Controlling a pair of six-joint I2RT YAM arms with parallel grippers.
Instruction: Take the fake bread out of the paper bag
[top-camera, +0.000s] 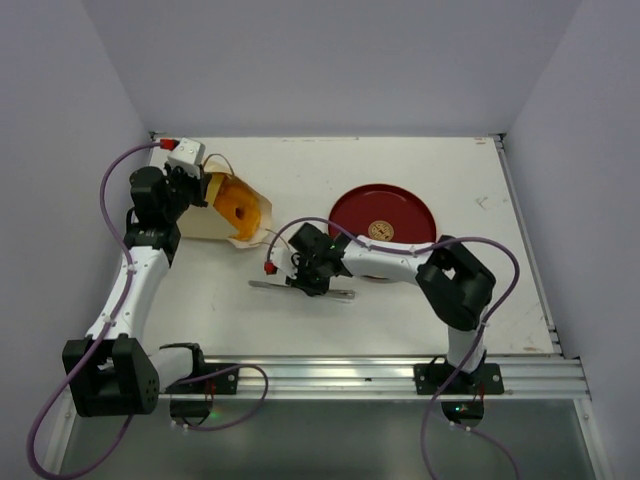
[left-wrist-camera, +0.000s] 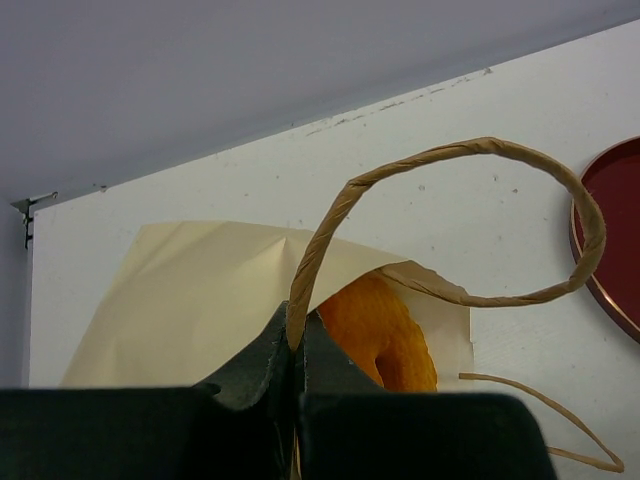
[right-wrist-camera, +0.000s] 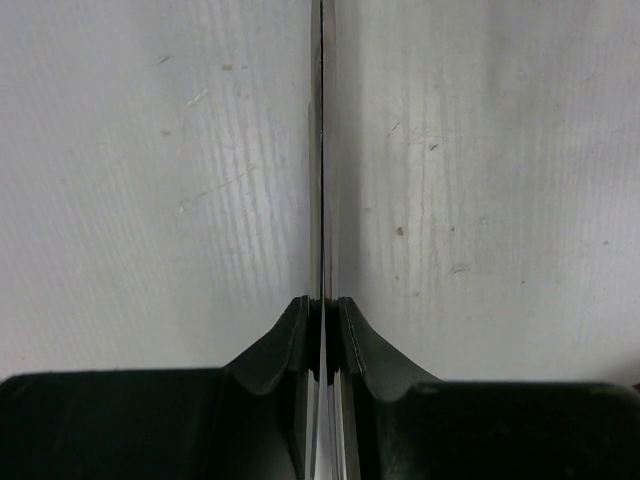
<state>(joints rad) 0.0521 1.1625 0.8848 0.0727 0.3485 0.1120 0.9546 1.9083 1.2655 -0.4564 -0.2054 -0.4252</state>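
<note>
The paper bag (top-camera: 222, 213) lies on its side at the back left, mouth towards the red plate. An orange ring doughnut (top-camera: 241, 209) of the fake bread shows inside the mouth. My left gripper (top-camera: 197, 186) is shut on one brown loop handle (left-wrist-camera: 450, 155) of the bag (left-wrist-camera: 190, 290). In the left wrist view the gripper (left-wrist-camera: 295, 345) pinches the handle's base, with the doughnut (left-wrist-camera: 385, 330) just behind it. My right gripper (top-camera: 305, 276) is shut on thin metal tongs (top-camera: 300, 290) low over the table. In the right wrist view the gripper (right-wrist-camera: 322, 310) holds the tongs (right-wrist-camera: 322, 150) edge-on.
A red round plate (top-camera: 350, 205) stands right of the bag, with a round gold emblem at its centre. Its rim shows in the left wrist view (left-wrist-camera: 615, 230). The bag's second handle (left-wrist-camera: 540, 420) lies loose on the table. Walls enclose the table on three sides.
</note>
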